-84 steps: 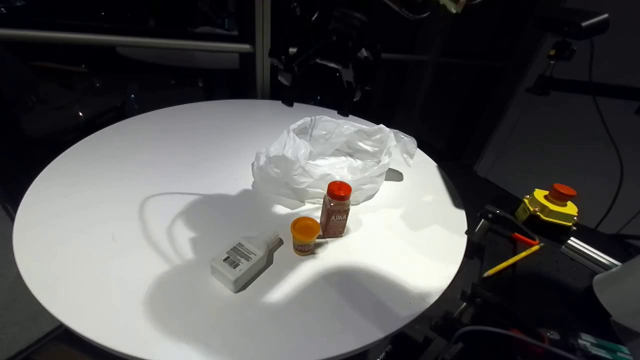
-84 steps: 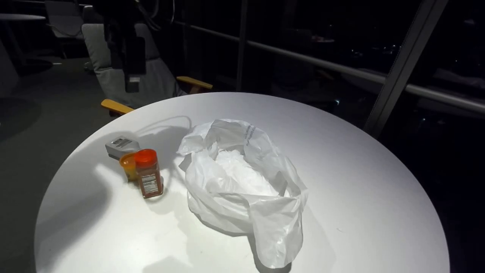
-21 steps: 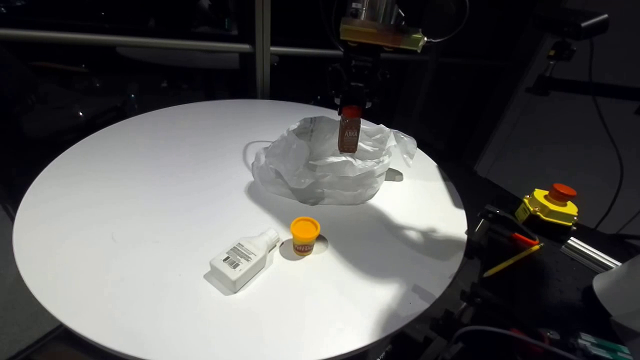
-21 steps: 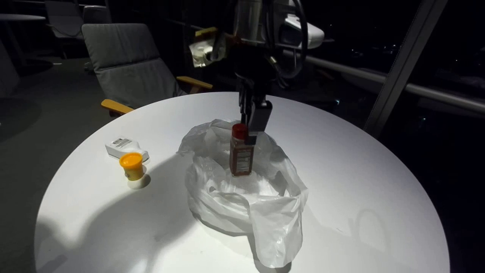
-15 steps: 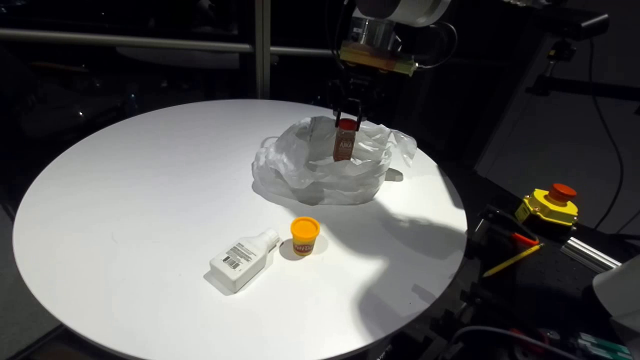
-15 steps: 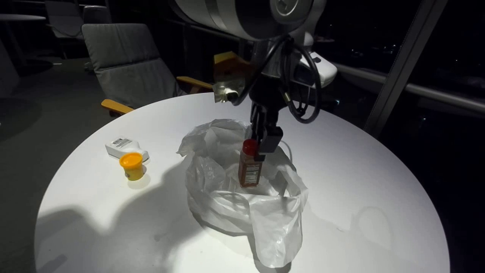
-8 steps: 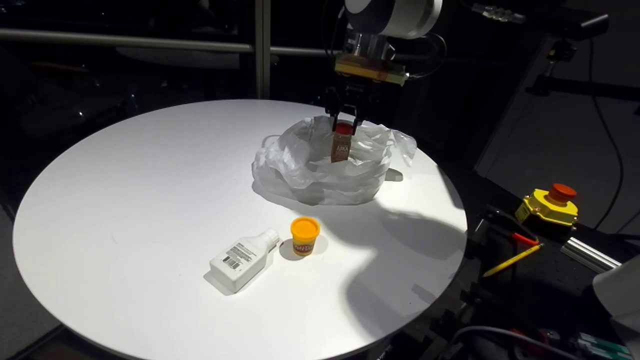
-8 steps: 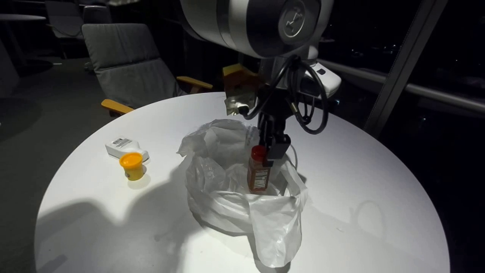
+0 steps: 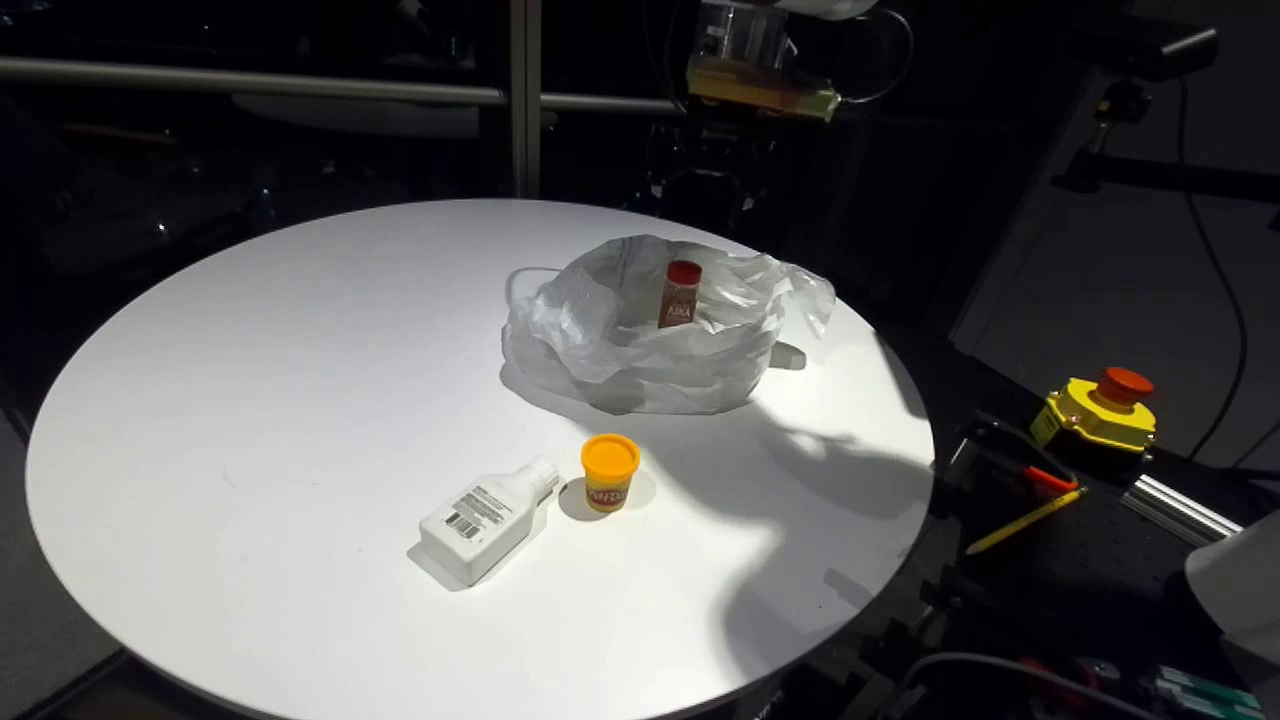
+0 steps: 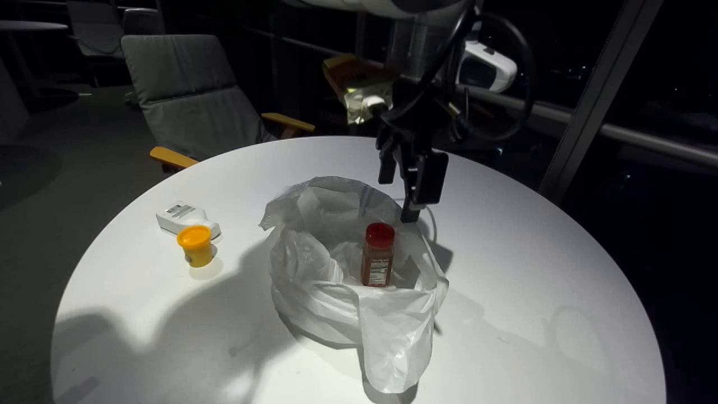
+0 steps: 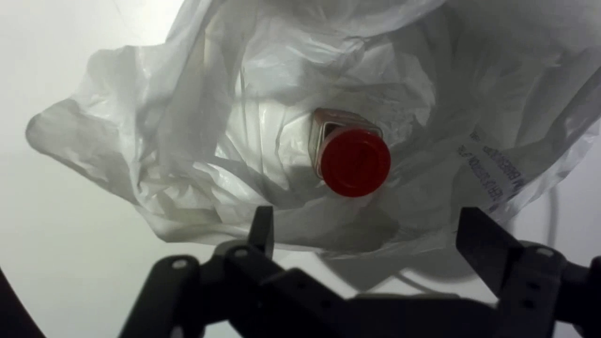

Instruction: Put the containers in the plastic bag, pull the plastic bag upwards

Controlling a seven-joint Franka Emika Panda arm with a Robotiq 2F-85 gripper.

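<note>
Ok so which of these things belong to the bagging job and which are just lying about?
For the job:
plastic bag
red-capped jar, inside the bag
orange-lidded tub, outside it
white bottle, lying outside it
end effector, open

Just around:
yellow pencil
yellow box with red button
gray chair

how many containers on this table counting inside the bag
3: a red-lidded jar inside the plastic bag, plus a yellow tub standing and a white bottle lying on the table. The bag's folds could hide more.
</note>
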